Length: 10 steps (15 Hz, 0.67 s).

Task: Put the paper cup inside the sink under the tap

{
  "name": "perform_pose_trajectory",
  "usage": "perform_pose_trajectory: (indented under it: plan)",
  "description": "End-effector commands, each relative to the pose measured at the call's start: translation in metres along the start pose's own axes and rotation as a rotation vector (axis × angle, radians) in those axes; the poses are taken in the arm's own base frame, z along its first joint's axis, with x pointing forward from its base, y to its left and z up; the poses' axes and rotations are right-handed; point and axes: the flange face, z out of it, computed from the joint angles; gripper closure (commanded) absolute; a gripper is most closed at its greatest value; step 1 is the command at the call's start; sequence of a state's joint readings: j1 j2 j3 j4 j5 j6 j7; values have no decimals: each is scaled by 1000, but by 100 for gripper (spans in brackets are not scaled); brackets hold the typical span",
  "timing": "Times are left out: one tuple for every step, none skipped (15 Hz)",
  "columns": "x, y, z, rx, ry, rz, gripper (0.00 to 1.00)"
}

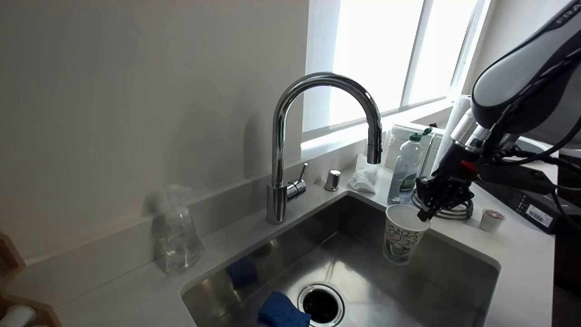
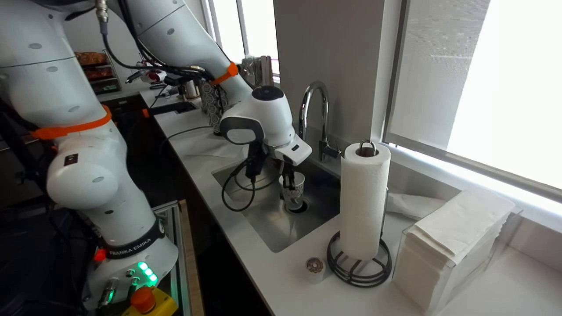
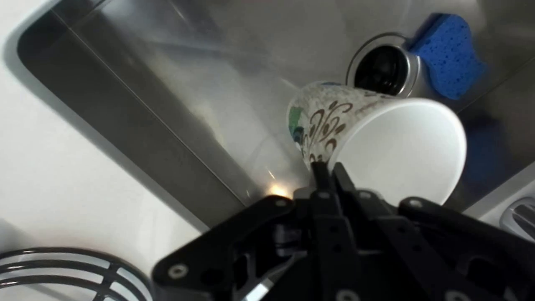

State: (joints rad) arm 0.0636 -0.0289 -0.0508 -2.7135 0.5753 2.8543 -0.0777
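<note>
A white paper cup [image 1: 401, 245] with a brown and green print hangs over the stainless sink [image 1: 376, 295], its base apparently off the sink floor. My gripper [image 3: 329, 167] is shut on its wall at the rim, one finger inside the cup and one outside. In the wrist view the cup [image 3: 326, 125] leans with its white mouth facing the camera. The chrome tap [image 1: 278, 159] rises behind the sink; in that exterior view its spout end is above and left of the cup. In an exterior view the gripper [image 2: 288, 183] covers part of the cup [image 2: 295, 199].
Beside the dark drain [image 1: 320, 305] lies a blue sponge [image 1: 282, 311]. A soap bottle [image 1: 406, 170] and a small pod [image 1: 491, 221] stand at the sink's edge. A clear spray bottle [image 1: 181, 240], a paper-towel roll [image 2: 363, 210] and a napkin stack [image 2: 461, 224] occupy the counter.
</note>
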Motion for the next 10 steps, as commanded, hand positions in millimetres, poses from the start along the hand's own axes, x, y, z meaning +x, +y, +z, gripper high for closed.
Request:
perform_pose_trajectory:
  plan:
    - [4, -2, 34, 2, -22, -54, 99]
    - [5, 3, 44, -10, -27, -58, 99]
    - [1, 0, 23, 6, -27, -43, 96]
    - [1, 2, 30, -1, -33, -49, 96]
    - [2, 4, 36, -8, -37, -53, 96]
    - [3, 5, 40, -12, -42, -54, 96]
    - [4, 5, 42, -13, -44, -54, 96]
    - [5, 4, 43, -13, -44, -54, 96]
    - [7, 0, 43, -3, -39, -66, 99]
    - [9, -4, 47, 2, -40, -74, 99]
